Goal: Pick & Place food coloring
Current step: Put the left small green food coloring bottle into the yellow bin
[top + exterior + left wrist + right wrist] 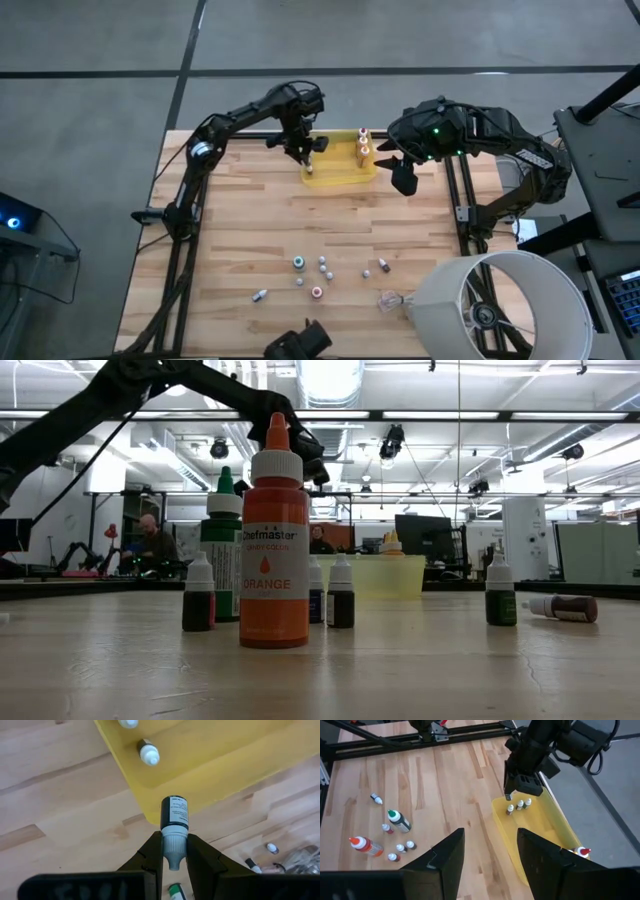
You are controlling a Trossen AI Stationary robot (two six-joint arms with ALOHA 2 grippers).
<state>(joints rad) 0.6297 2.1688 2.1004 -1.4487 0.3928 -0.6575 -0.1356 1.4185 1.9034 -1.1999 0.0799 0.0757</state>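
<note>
Bottle (174, 820) of food coloring was pinched by its pale cap between the left gripper's (305, 152) fingers (150, 860). Dark body with a printed label. Long axis ran in line with the fingers, cap at the gripper, base pointing away and down. It sat over the corner of the yellow tray (340, 172) at the tray's left end. Couldn't tell whether the base touched the tray.

Tray was at the far middle of the wooden table (230, 240). Count inside:
- three small white-capped bottles (520, 805), upright in a row, just beside the held one
- three larger bottles (363, 150), upright, at the other end

Right gripper (403, 178) hovered just off the tray's right end, fingers spread, nothing between them.

Loose bottles were near the table's front edge, well apart from the tray. I counted nine in the high view:
- one large orange (274, 530), upright, nozzle up
- one large green-capped (222, 545), upright
- small upright ones (340, 592) clustered around those
- a brown one (562, 607) on its side, long axis flat on the table
- one more (260, 295) off to the left, alone

One crumpled clear plastic scrap (390, 300) lay right of the cluster.
</note>
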